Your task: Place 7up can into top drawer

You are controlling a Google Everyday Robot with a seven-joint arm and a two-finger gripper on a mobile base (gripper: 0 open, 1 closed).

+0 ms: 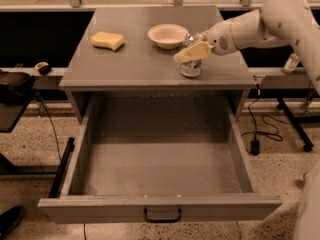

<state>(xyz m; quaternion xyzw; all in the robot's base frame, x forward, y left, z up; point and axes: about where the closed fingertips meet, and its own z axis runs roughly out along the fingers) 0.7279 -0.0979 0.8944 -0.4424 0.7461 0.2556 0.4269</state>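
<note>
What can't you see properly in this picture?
Camera view:
1. 7up can: middle hidden by the gripper, which is in front of it over the cabinet top.
2. Robot arm: cut off by the right edge.
3. Anything below the top drawer: hidden behind its front panel and the bottom edge.

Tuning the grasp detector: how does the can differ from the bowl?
The can is tall, narrow, shiny metal; the bowl is low, wide, white. The can stands nearer the front edge, the bowl farther back. The gripper is at the can, not at the bowl. Both sit upright on the cabinet top, outside the open drawer.
</note>
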